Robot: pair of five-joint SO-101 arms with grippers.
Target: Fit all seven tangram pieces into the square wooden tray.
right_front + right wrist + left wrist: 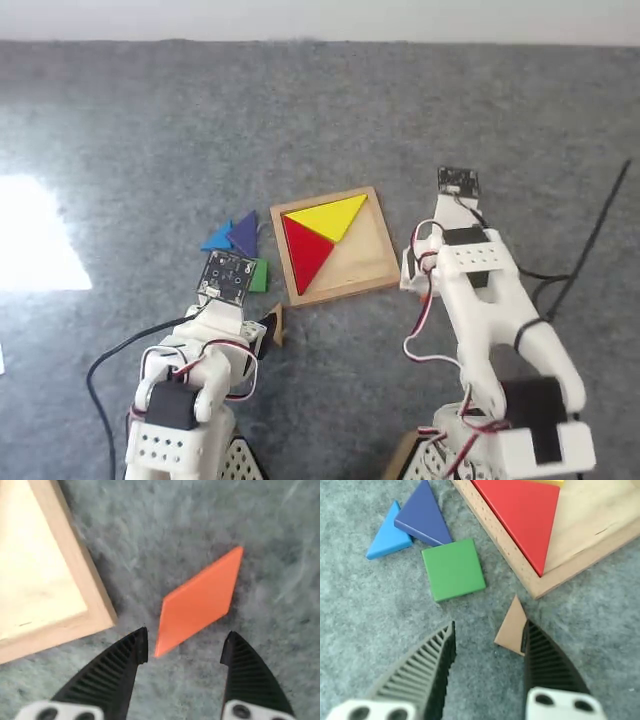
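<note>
wooden tray (362, 258): 2 seated, red triangle (305, 250), yellow triangle (325, 217) | grey carpet (150, 130): 5 loose, light-blue triangle (388, 537), dark-blue triangle (423, 516), tan triangle (512, 628), green square (453, 569), orange parallelogram (198, 601) | left gripper (489, 627) spread wide beside tan triangle | right gripper (186, 632) spread wide over orange parallelogram

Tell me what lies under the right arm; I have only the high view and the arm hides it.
Observer: An orange parallelogram lies flat on the carpet beside the wooden tray, one corner between the fingers of the open right claw.
Operator: And the other arm?
Observer: The left claw is open, with a tan triangle lying right beside one finger's tip.
Operator: Anything touching the tray there?
Observer: No, the green square lies flat, apart from its edge.
</note>
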